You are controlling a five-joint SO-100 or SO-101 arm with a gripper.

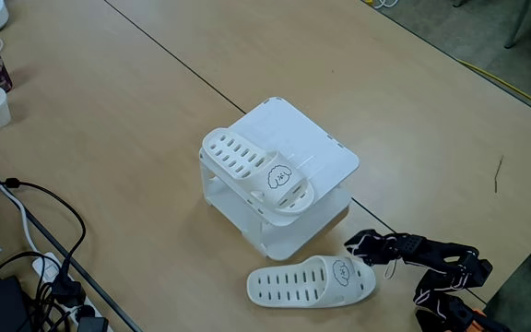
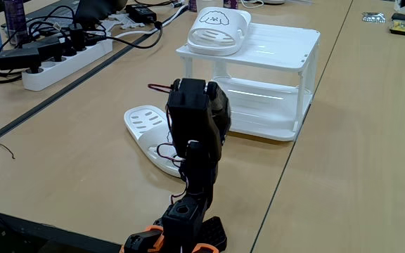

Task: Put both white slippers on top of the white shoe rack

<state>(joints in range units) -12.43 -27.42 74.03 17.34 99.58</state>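
Fixed views, two white slippers (image 1: 258, 172) (image 1: 312, 281), one white shoe rack (image 1: 325, 157)

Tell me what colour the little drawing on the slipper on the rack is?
Black, a small cartoon outline on the white slipper, clearest in a fixed view from above.

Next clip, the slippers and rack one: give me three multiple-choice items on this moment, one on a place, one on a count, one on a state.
1. Where does the second slipper lie?
A. On the table beside the rack
B. On the rack's lower shelf
C. On top of the first slipper

2. How many slippers rest on the white shoe rack?
A. None
B. One
C. Two

3. How does the slipper on the rack sit?
A. Upside down
B. On its side
C. Sole down, drawing on the strap showing

Answers: 1 A, it lies on the table in front of the rack. 2 B, a single slipper is on the top. 3 C, vents and drawing face up.
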